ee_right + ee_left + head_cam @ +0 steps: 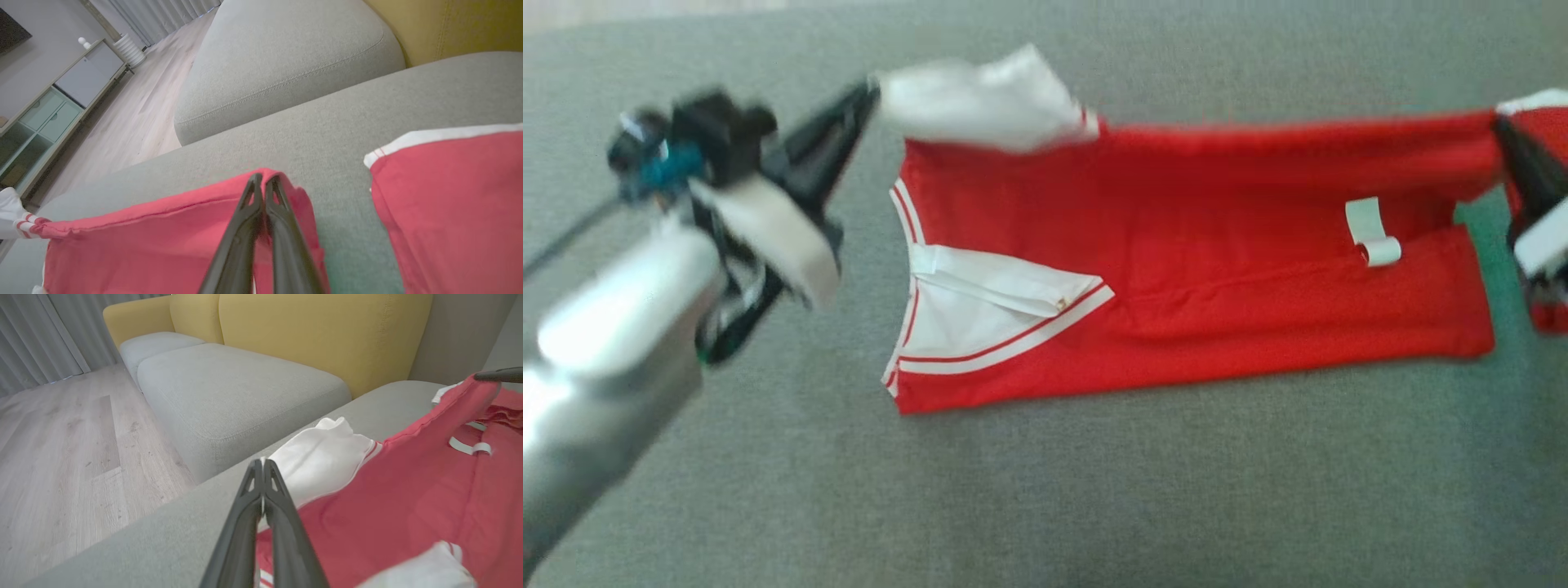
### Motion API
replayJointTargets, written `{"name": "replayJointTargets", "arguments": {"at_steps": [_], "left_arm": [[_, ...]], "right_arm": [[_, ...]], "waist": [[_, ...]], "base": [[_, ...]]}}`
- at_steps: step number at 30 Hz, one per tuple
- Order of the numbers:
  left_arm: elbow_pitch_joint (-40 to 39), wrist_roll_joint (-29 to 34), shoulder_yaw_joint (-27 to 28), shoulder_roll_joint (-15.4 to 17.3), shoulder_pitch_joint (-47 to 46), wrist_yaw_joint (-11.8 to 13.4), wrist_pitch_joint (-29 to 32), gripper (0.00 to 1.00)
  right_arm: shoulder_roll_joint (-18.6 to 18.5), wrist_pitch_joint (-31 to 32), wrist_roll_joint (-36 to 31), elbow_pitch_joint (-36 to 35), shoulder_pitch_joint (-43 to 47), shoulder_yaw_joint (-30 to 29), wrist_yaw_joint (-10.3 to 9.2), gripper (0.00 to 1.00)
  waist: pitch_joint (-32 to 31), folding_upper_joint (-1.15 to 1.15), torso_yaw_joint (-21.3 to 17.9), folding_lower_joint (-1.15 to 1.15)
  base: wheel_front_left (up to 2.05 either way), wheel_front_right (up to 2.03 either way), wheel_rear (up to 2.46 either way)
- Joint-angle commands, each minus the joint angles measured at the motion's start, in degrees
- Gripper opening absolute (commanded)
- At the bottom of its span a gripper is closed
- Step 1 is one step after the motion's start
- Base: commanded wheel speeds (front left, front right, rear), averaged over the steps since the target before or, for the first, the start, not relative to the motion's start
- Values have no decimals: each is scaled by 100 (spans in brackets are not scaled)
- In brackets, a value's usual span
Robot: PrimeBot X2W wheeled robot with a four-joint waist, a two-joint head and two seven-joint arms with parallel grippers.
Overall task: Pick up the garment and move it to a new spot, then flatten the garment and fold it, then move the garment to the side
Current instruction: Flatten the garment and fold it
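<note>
The garment (1192, 269) is a red shirt with white sleeves and white trim, lying partly folded on the grey cushion (1045, 490). Its far edge is lifted and stretched taut between both grippers. My left gripper (870, 94) is shut on the white sleeve end at the upper left; in the left wrist view the closed fingers (261, 490) pinch white cloth of the garment (408, 498). My right gripper (1503, 135) is shut on the red hem corner at the far right; in the right wrist view the fingertips (261, 183) sit inside a fold of the garment (155, 232).
A second grey seat cushion (237, 388) and yellow sofa backs (327, 330) stand beyond the work cushion. Wooden floor (53, 449) lies to one side, with a sideboard (61, 98) further off. Another red and white cloth part (449, 196) lies right of my right gripper.
</note>
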Motion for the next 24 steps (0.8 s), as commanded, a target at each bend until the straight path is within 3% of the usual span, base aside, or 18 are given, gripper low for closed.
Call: {"name": "replayJointTargets", "arguments": {"at_steps": [1, 8, 12, 21, 22, 23, 24], "left_arm": [[-162, -72, 209, 316, -126, 75, -51, 0], [-1455, -172, 114, 947, 756, 725, -74, 0], [-2025, -225, 50, 1143, 1150, 1071, -80, 0], [-2384, -349, -130, 1030, 1865, 1548, -232, 0], [-2345, -367, -120, 988, 1930, 1585, -294, 4], [-2299, -371, -114, 944, 1991, 1618, -352, 25], [-2244, -368, -103, 897, 2052, 1665, -409, 42]], "right_arm": [[-234, -64, 43, -155, 138, 8, 20, 0], [-491, -202, 92, -442, 841, -12, 20, 0], [-552, -271, 134, -499, 1129, -97, 20, 0], [-471, -373, 103, -568, 1585, -227, 20, 0], [-447, -392, 104, -569, 1631, -247, 20, 20], [-419, -431, 112, -567, 1678, -281, 20, 66], [-391, -494, 122, -563, 1728, -327, 20, 100]], "waist": [[-125, 0, 80, 1], [-260, 0, 170, 1], [-232, 0, 198, 1], [-62, 0, 225, 1], [-64, 0, 223, 1], [-72, 0, 220, 1], [-89, 0, 218, 1]], "base": [[0, 0, 0], [0, 0, 0], [0, 0, 0], [0, 0, 0], [0, 0, 0], [0, 0, 0], [0, 0, 0]]}}
